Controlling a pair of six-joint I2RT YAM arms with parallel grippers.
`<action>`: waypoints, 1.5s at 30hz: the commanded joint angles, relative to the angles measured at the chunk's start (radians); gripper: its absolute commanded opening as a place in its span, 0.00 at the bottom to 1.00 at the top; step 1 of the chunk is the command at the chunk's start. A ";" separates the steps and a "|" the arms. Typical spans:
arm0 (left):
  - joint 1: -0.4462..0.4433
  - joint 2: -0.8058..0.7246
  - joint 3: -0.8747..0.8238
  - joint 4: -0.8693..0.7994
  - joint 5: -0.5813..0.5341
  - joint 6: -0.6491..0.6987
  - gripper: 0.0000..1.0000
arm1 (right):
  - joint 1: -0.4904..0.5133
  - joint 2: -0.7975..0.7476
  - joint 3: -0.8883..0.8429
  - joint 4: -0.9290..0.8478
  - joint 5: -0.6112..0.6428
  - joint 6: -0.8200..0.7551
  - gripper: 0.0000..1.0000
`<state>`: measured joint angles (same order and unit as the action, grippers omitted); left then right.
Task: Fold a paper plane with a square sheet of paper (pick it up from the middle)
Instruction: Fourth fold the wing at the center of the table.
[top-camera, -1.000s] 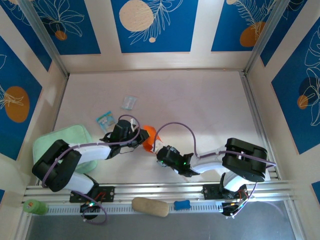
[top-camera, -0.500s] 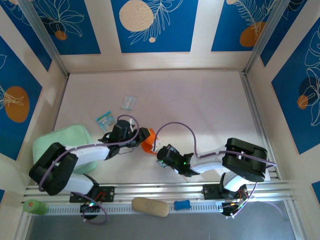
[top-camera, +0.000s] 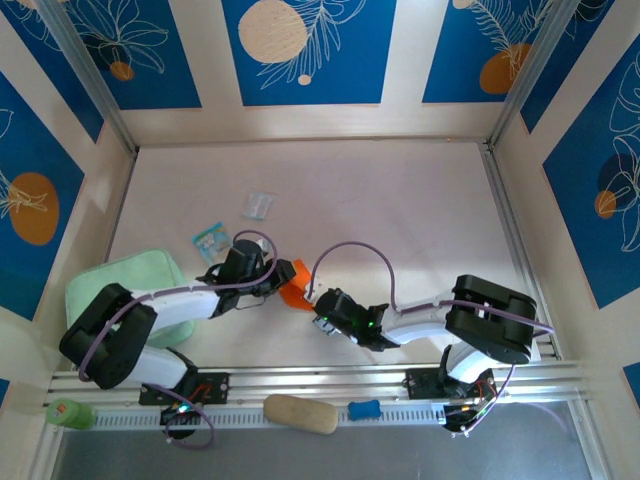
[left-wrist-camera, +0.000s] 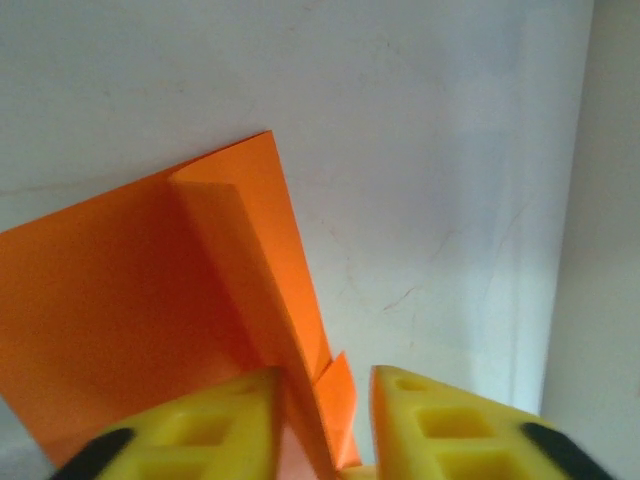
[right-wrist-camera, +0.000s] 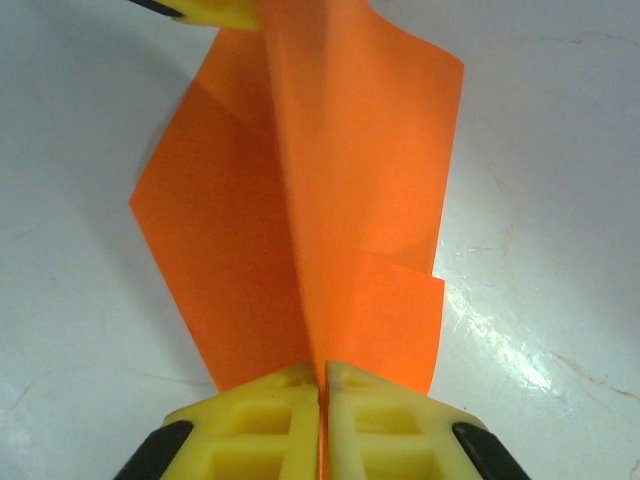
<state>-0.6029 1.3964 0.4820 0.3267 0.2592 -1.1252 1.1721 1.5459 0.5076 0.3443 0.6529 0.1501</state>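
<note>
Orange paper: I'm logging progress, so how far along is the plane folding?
Done: the orange paper carries several creases and folded flaps. In hand: the right tool pinches its raised ridge; the left tool stands open around the far end. Left: no narrow pointed dart yet.

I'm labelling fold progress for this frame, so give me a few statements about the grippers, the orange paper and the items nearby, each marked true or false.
1. The right gripper is clamped on the square sheet of paper. True.
2. The sheet lies flat and unfolded. False: it is creased, with a ridge running up its middle.
3. The left gripper has its jaws apart, with paper between them. True.
4. The blue-and-white packet lies on the mint green pad. False: it lies on the table, apart from the pad.
</note>
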 joint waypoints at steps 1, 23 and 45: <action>0.009 0.007 0.029 -0.011 0.024 0.009 0.15 | -0.005 -0.023 -0.012 0.035 -0.018 -0.001 0.13; 0.027 0.003 0.039 -0.025 0.065 -0.018 0.00 | 0.006 0.029 0.013 0.066 0.024 -0.150 0.16; 0.033 -0.049 0.034 -0.070 0.021 0.001 0.30 | -0.018 0.017 0.036 -0.011 -0.128 -0.010 0.04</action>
<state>-0.5816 1.3891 0.5041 0.2928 0.3069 -1.1412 1.1671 1.5745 0.5175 0.3733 0.6075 0.0658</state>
